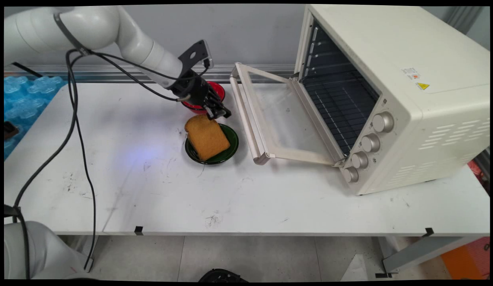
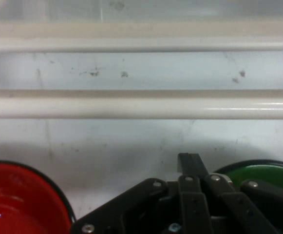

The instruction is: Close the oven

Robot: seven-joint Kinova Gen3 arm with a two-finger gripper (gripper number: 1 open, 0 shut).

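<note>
The black two-finger end effector (image 1: 219, 113), fingers together and empty, hangs beside the golden toast slice (image 1: 206, 137); a swing could knock it off the green dish (image 1: 230, 149).

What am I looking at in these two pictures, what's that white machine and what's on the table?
It is a white robot arm with a black two-finger gripper. One picture looks down over the white table; the other comes from a camera on the hand itself. On the table stand a green plate with a slice of toast, a red bowl behind it, and a cream toaster oven whose glass door lies open. The gripper hangs by the toast's far edge, fingers closed together, holding nothing.
</note>
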